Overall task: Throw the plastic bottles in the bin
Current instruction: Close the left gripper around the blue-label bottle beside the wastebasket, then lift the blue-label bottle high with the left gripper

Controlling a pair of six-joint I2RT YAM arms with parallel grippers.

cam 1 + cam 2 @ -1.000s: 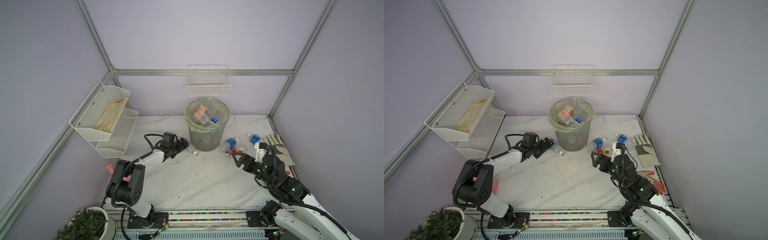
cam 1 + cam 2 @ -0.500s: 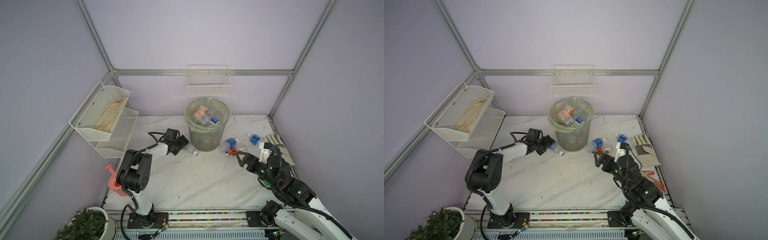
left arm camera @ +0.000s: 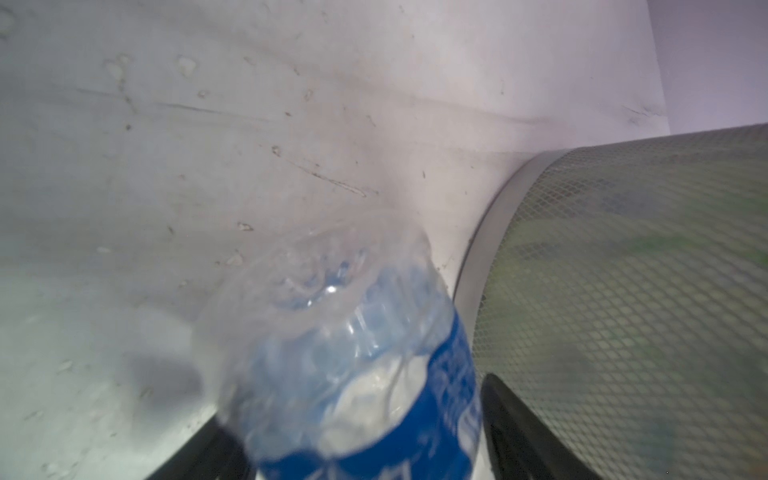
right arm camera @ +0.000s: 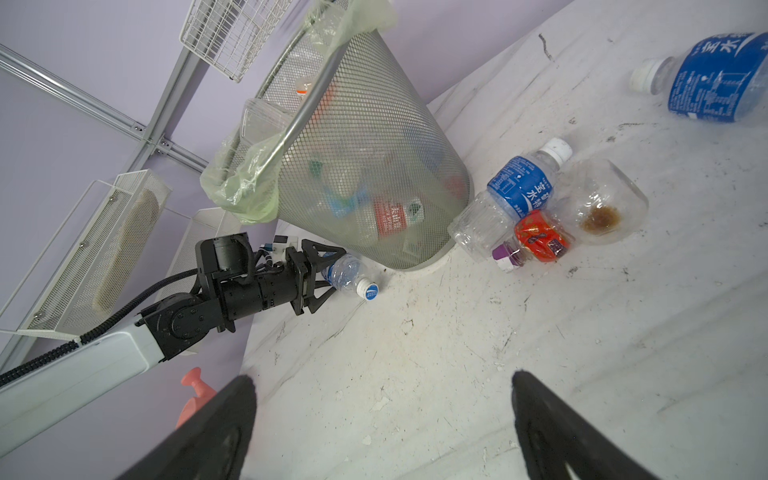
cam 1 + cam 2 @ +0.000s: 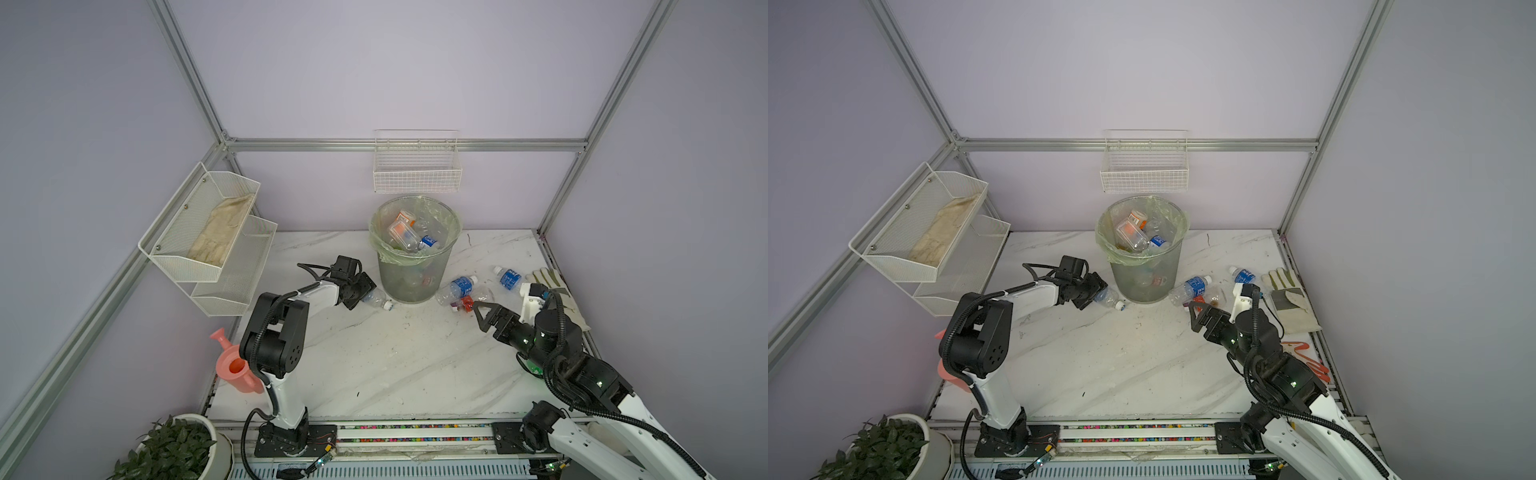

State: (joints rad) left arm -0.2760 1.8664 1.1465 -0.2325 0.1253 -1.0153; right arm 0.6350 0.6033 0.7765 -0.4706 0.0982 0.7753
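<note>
Right wrist view shows you the left pincer (image 4: pixel 338 270) straddling a clear bottle (image 4: pixel 352 277) that lies on the table (image 4: pixel 415 353) just beside the foot of the bin (image 4: pixel 374 145); whether it squeezes, you cannot tell. Your right pincer (image 4: pixel 382 376) gapes wide over the table.

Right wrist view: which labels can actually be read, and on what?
"水特", partly hidden: blue-label bottle beside the bin.
"水", cut by the frame edge: far blue-label bottle.
Too blurred: fine print on both, and the red-label bottle.
</note>
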